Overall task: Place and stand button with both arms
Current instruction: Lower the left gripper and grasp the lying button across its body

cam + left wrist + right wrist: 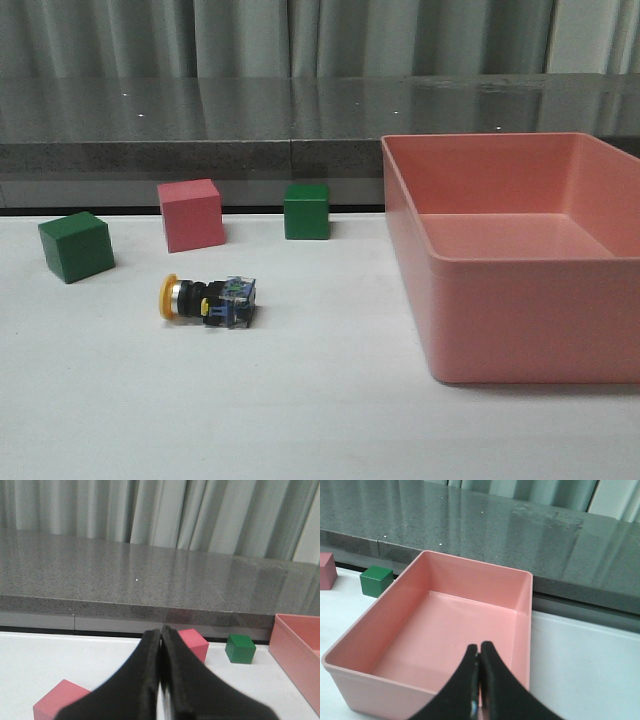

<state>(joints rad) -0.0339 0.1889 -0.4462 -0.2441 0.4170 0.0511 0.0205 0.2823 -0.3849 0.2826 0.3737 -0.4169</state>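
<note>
The button [208,300] lies on its side on the white table, its yellow cap pointing left and its clear bluish base to the right. It shows only in the front view. Neither arm shows in the front view. My left gripper [161,632] is shut and empty, its jaws pressed together above the table and facing the cubes. My right gripper [480,650] is shut and empty, near the front rim of the pink bin [365,625].
In the front view a green cube [76,246], a pink cube [191,215] and a second green cube [306,211] stand behind the button. The large pink bin [420,240] fills the right side. The left wrist view shows another pink block [57,700] close by.
</note>
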